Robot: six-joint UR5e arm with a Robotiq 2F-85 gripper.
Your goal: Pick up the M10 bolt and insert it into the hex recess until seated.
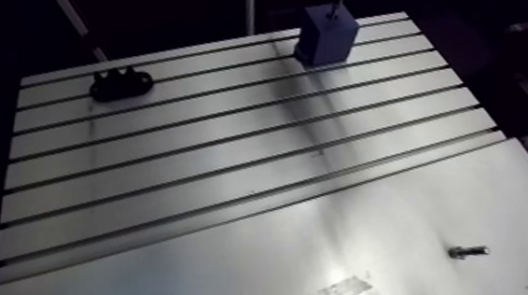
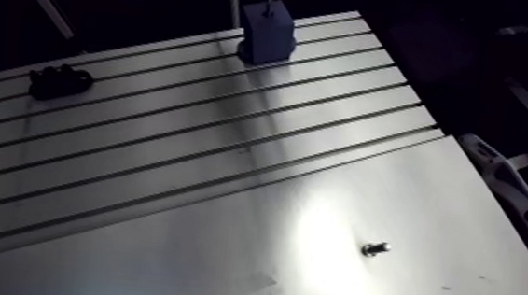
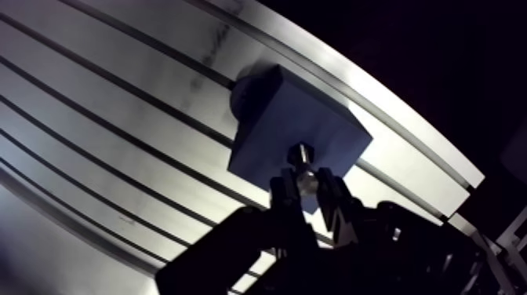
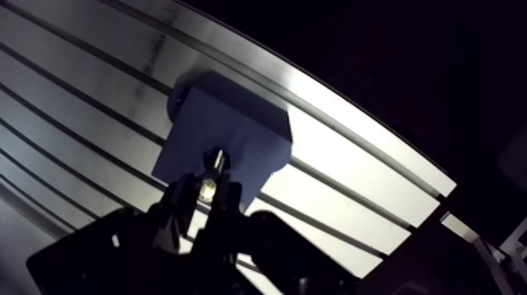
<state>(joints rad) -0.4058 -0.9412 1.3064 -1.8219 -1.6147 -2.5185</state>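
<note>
At the left of the arm view, a small black part (image 1: pixel 122 84) is seen lying on the slotted table (image 1: pixel 182 155), near its far left corner and well apart from everything else. What kind of part it is cannot be told.

Further along, a blue block (image 1: pixel 326 36) is seen standing upright by the table's far edge, across several slots. A thin pale shaft is seen rising straight up above its top face.

In the wrist view the gripper (image 3: pixel 307 182) is shown directly over this block. Its two fingers (image 3: pixel 284 190) are drawn close together and are clamped on the M10 bolt (image 3: pixel 302 157), which is pinched between their tips. The bolt is pointed down at the block's top face, and its lower end is seen against the blue surface, near the middle of it. The hex recess itself cannot be made out, and whether the bolt's end touches the block or has entered it cannot be told.

At the front, the slotted surface is met by a smooth plate (image 1: pixel 391 219). On it, well apart from the block, a small loose bolt (image 1: pixel 469 250) is seen lying on its side.
</note>
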